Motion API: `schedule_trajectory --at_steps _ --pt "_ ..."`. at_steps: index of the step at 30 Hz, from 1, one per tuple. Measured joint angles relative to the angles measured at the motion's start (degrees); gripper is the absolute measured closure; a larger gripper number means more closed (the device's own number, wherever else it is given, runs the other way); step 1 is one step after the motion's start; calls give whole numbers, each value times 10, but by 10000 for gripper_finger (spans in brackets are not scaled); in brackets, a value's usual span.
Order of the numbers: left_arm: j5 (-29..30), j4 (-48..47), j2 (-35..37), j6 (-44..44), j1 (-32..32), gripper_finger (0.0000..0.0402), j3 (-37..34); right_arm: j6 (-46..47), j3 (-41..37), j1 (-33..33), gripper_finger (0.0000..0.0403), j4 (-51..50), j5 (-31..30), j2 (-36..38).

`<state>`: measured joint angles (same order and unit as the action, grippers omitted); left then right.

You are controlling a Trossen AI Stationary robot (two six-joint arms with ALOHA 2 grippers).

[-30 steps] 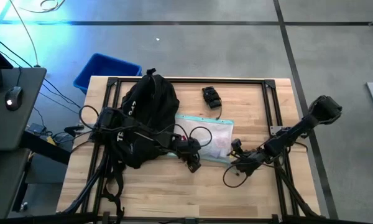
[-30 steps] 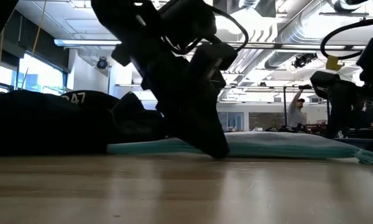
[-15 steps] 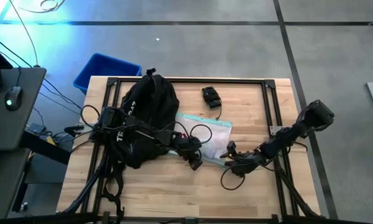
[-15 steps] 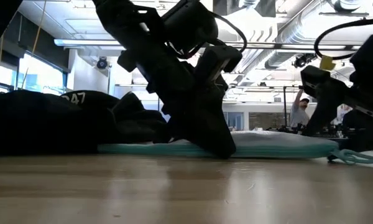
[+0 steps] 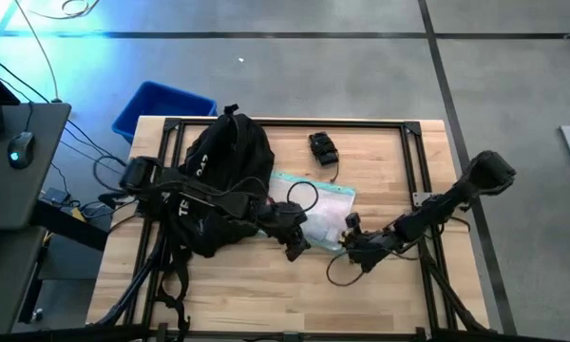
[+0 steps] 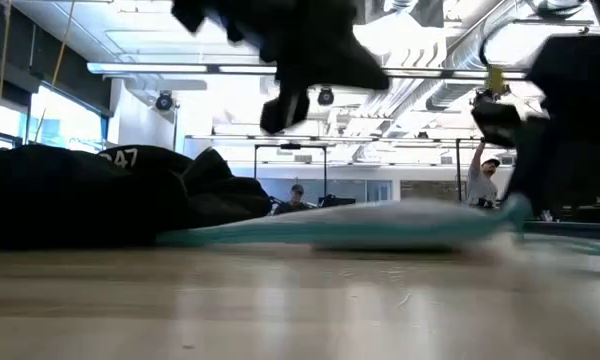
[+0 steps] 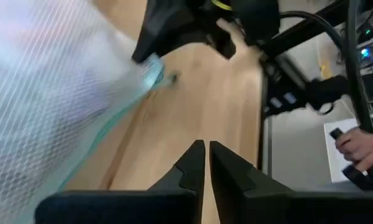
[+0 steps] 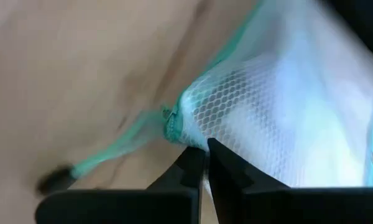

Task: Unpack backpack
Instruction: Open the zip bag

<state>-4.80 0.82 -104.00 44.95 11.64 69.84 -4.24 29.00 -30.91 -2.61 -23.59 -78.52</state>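
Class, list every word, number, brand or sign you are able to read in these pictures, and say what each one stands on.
"47", perhaps with a digit before it: white characters on the backpack, seen in the low view.
White lettering on the backpack's side in the high view: too small to read.
Mesh pouch, blue bin and the small black object on the table: no text can be made out.

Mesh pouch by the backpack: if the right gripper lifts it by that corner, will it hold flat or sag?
Probably sag: the mesh pouch looks like soft netting, bunching where the right gripper pinches it. Probably light. It lies flat, so it may drag across the table rather than roll.
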Motion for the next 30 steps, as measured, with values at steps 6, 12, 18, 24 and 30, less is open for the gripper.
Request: schedule_trajectory --at_steps 6,12,18,24,30 --pt "45 4 37 -25 12 397 0 99 45 53 403 -85 96 142" --pt "51 32 39 -48 12 397 0 211 150 114 403 -162 185 186" --pt "125 101 38 -127 12 387 0 224 207 147 403 -189 203 164" --pt "173 113 40 -151 11 328 0 249 234 173 403 -192 191 156" --pt "201 114 40 -151 7 268 0 249 247 186 403 -203 179 148"
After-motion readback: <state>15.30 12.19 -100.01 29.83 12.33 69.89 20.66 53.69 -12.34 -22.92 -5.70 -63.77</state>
